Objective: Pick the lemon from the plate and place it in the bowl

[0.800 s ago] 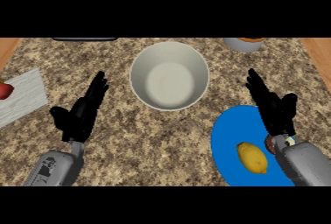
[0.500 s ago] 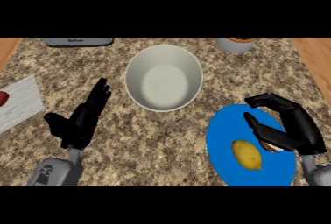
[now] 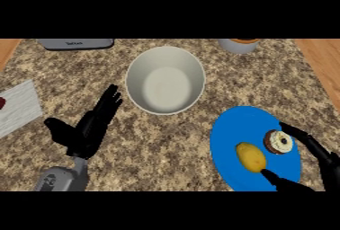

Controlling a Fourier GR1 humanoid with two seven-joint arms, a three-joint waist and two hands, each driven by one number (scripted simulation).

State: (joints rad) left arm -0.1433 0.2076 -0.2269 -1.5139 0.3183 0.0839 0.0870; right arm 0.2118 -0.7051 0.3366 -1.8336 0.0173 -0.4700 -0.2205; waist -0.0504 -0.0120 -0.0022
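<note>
A yellow lemon [image 3: 251,157] lies on the blue plate [image 3: 234,130] at the lower right, with a small frosted doughnut [image 3: 278,141] beside it. The white bowl [image 3: 164,80] stands empty at the upper middle. My right hand [image 3: 317,167] sits at the lower right corner over the plate's right side, open, with fingers reaching above the doughnut and the thumb just below and right of the lemon. It holds nothing. My left hand [image 3: 87,128] rests open at the left of the bowl, fingers up.
A grey appliance [image 3: 74,43] and an orange-rimmed cup [image 3: 238,44] stand along the back edge. A white cloth or board [image 3: 16,108] with a red item lies at the far left. Wooden floor shows beyond the counter's right edge.
The right hand has dropped toward the lower right corner and opened wide around the lemon, uncovering the doughnut. The view has shifted slightly. The left hand stays as it was.
</note>
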